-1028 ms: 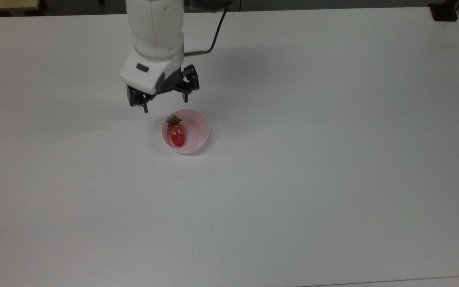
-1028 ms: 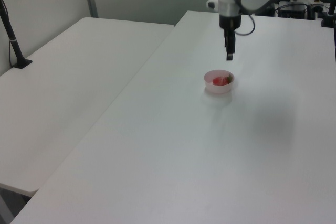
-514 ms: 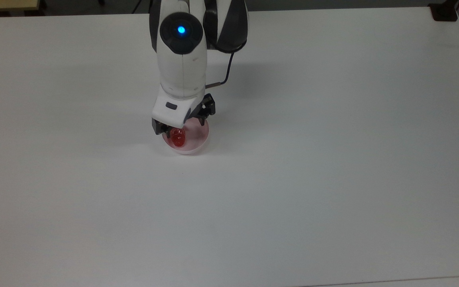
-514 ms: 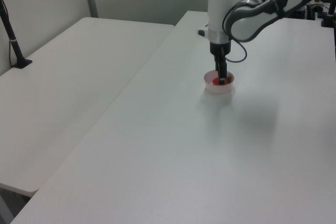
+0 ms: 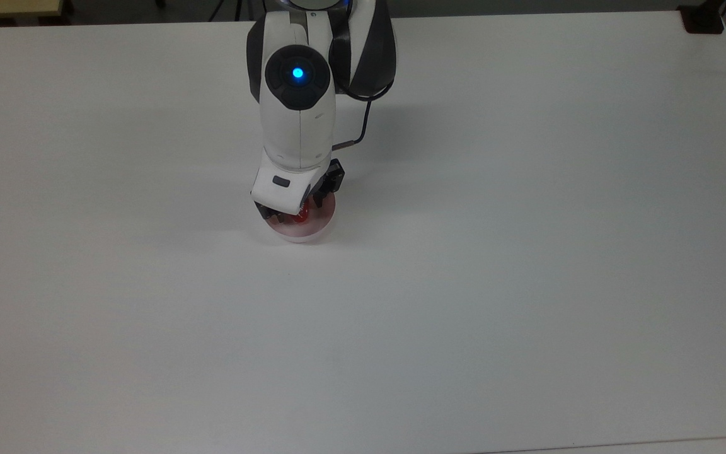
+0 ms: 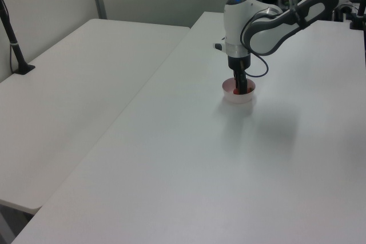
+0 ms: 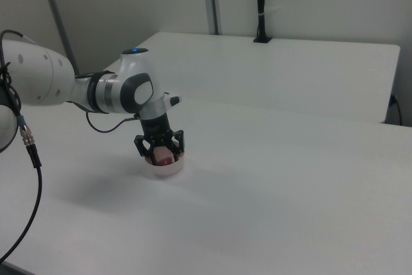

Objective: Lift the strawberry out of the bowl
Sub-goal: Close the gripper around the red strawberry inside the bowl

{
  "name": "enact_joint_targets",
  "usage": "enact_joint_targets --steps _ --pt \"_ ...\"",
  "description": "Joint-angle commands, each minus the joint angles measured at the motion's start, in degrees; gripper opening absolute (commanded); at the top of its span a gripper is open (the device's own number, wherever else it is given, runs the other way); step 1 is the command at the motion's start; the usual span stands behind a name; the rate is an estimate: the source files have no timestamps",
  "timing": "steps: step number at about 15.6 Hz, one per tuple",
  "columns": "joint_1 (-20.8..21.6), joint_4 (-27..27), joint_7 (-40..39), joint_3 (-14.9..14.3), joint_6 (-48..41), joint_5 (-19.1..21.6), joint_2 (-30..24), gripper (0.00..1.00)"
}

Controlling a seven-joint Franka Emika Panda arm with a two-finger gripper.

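Reaching into bowl: gripper (image 7: pixel 159 154) lowered inside the bowl (image 7: pixel 165 169), pointing straight down.
Gripper state: fingers (image 7: pixel 177 141) set apart on either side of the strawberry (image 7: pixel 163 157); whether they press on it cannot be told.
Strawberry location: inside the bowl, between the fingers; in the top view a red patch (image 5: pixel 300 217) shows just under the gripper body (image 5: pixel 293 211).
Bowl location: pale pink, resting on the white table (image 5: pixel 527 252), at the top view's left of centre; its near rim (image 5: pixel 303 236) shows below the gripper.
Left view: gripper (image 6: pixel 241 86) stands upright in the bowl (image 6: pixel 238 96); red shows at its tip (image 6: pixel 237 91).
Arm: white arm (image 5: pixel 298 120) with a lit blue light on its top.
Adjoining surface: second white table (image 6: pixel 74 84) at the left view's left, apart from the first.
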Motion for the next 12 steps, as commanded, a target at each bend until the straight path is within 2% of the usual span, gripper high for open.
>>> enact_joint_targets --steps 1,2,5,12 --pt "-0.3 -1.2 -0.2 0.1 0.8 -1.0 -0.3 0.41" --pt "-0.4 -1.2 -0.2 0.1 0.8 -0.9 -0.4 0.33" --pt "-0.5 -1.2 -0.1 0.1 0.1 -0.5 -1.4 0.22" --pt "-2.0 -0.6 -0.2 0.2 -4.0 0.5 -6.9 0.22"
